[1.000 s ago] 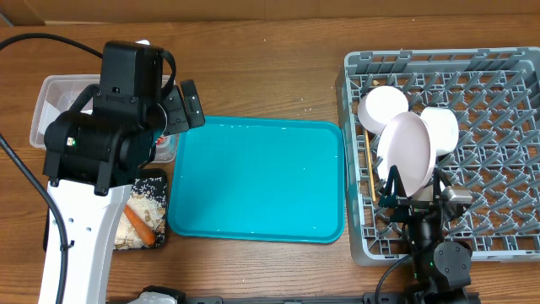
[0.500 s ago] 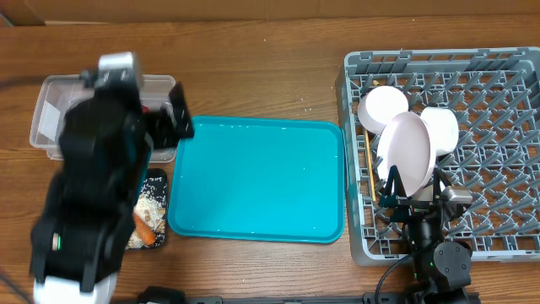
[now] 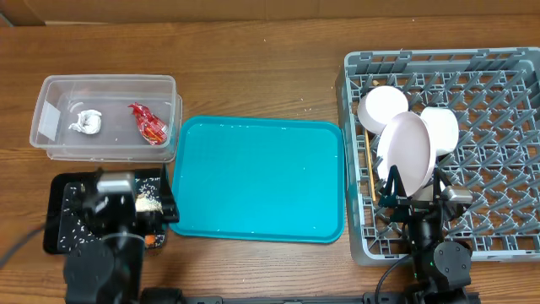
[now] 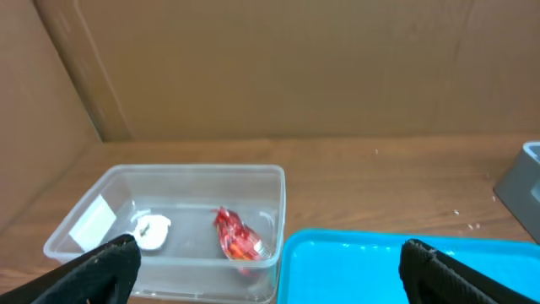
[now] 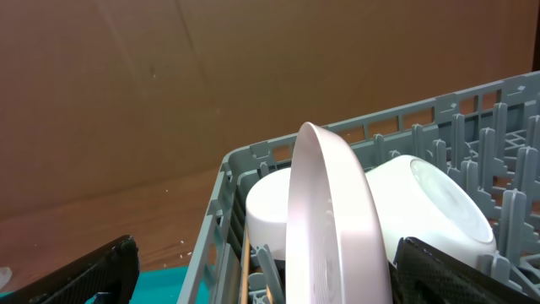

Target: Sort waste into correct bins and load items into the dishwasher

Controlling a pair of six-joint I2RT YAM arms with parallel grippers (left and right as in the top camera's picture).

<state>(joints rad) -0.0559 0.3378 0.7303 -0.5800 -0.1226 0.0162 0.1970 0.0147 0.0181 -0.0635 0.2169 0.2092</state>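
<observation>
The clear tub (image 3: 51, 84) at the far left holds the white tissue ball (image 3: 85, 123) and the red wrapper (image 3: 148, 123); both also show in the left wrist view, tissue (image 4: 153, 230) and wrapper (image 4: 236, 238). My left gripper (image 3: 116, 201) is open and empty over the black tray (image 3: 61, 230). An orange bit of carrot (image 3: 150, 241) shows beside the arm. The grey dish rack (image 3: 506, 211) holds two white bowls (image 3: 384, 107) (image 3: 442, 127), the upright plate (image 3: 408, 154) and the chopsticks (image 3: 369, 173). My right gripper (image 3: 413, 196) is open at the rack's front, its fingers either side of the plate (image 5: 333, 219).
The large teal tray (image 3: 257, 179) lies between the bins and the rack, and its corner shows in the left wrist view (image 4: 405, 270). Cardboard walls stand behind the table. Bare wood runs along the back.
My left arm has drawn back from over the clear tub to the front left, over the black tray. The tub's contents are now uncovered. The right arm has not moved.
</observation>
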